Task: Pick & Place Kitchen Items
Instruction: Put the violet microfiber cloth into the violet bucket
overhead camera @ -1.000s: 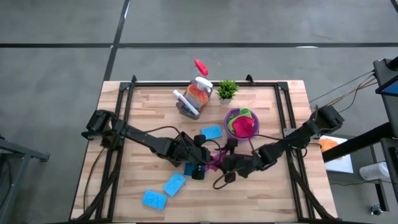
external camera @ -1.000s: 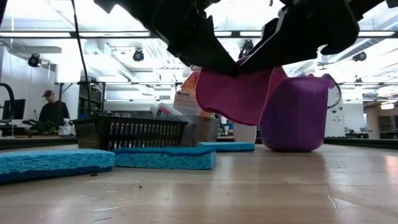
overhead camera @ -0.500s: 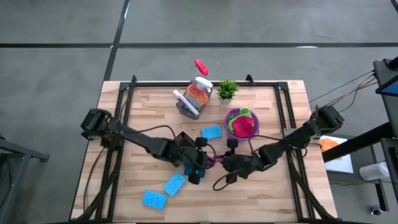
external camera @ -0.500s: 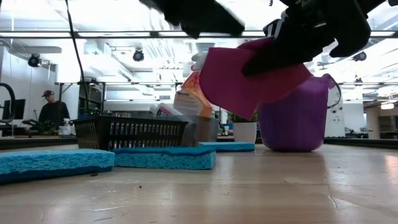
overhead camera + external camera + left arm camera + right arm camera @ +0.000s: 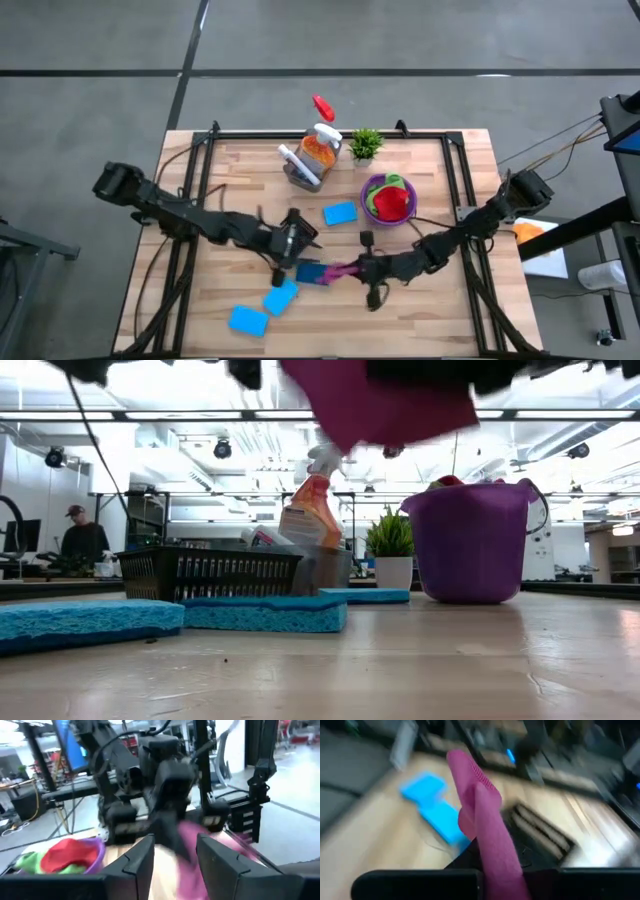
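Magenta cloth (image 5: 338,271), handed over: lifted above mid-table (image 5: 440,310), now clamped in the closed right pincer (image 5: 358,270) while the left pincer (image 5: 296,262) has let go, fingers parted (purple bucket (image 5: 369,187) nearby, the likely destination).

A small green potted plant (image 5: 365,145) stood near the far edge of the wooden table (image 5: 455,310), beside a spray bottle. A purple bucket (image 5: 470,545) stood close by. A person (image 5: 84,541) stood in the background room.
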Motion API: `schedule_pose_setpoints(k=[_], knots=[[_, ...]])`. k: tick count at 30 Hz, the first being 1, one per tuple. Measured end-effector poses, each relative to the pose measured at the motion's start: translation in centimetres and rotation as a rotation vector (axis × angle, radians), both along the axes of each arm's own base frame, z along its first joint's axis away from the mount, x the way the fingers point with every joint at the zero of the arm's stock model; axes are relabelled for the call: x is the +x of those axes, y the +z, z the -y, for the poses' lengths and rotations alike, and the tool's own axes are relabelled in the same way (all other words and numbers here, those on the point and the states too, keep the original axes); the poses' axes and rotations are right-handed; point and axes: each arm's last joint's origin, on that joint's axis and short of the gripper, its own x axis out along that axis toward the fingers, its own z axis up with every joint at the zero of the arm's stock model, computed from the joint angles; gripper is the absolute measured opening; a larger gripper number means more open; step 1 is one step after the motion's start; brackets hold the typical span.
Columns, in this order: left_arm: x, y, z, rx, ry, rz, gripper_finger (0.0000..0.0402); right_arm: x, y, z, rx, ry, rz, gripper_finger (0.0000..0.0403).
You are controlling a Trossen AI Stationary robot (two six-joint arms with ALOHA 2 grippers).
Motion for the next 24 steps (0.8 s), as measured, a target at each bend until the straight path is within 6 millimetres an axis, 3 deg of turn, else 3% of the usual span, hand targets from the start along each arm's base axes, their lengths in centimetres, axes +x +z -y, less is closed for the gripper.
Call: schedule_pose_setpoints(k=[5, 8, 11, 18, 24], knots=[[-3.4, -1.1, -1.3, -0.054, 0.028, -0.011, 0.0150, -1.8, -0.1, 0.8, 0.094, 0.193, 0.305, 0.0017], [-5.0, -1.8, -1.8, -0.063, 0.056, -0.021, 0.0150, -3.2, -0.8, 2.1, 0.117, 0.173, 0.374, 0.0017], [-6.2, -2.4, -2.3, -0.064, 0.082, -0.024, 0.0150, -4.5, -1.1, 3.6, 0.110, 0.070, 0.376, 0.0017], [-7.5, -3.5, -2.8, -0.058, 0.107, -0.047, 0.0150, -7.0, 1.5, 6.6, 0.091, -0.112, 0.395, 0.0017], [-7.7, -4.1, -2.9, -0.054, 0.112, -0.067, 0.0150, -8.8, 3.2, 9.7, 0.075, -0.331, 0.186, 0.0017]])
